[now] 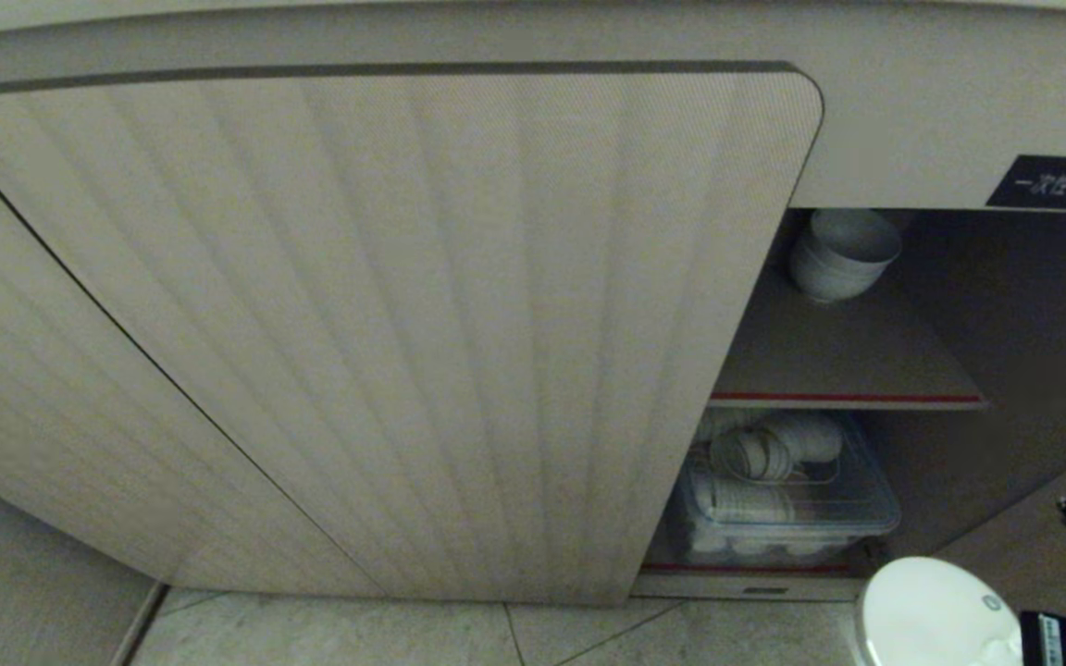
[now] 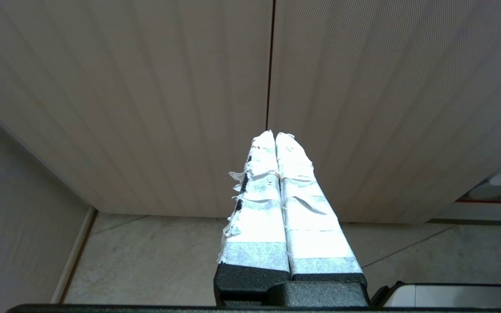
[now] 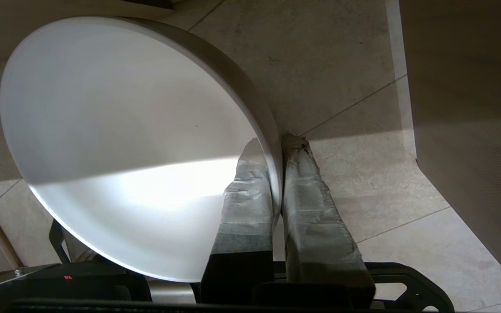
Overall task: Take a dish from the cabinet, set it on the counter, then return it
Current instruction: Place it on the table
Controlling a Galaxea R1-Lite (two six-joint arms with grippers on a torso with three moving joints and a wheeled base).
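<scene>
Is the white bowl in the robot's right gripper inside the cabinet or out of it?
Out. The right gripper pinches the bowl by its rim over the tiled floor, below the cabinet's open compartment.

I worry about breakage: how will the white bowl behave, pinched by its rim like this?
The bowl looks rigid, glazed ceramic, so probably slippery. The right gripper holds only its rim, so it might pivot or slip. Above tiled floor, a drop would likely break it.
</scene>
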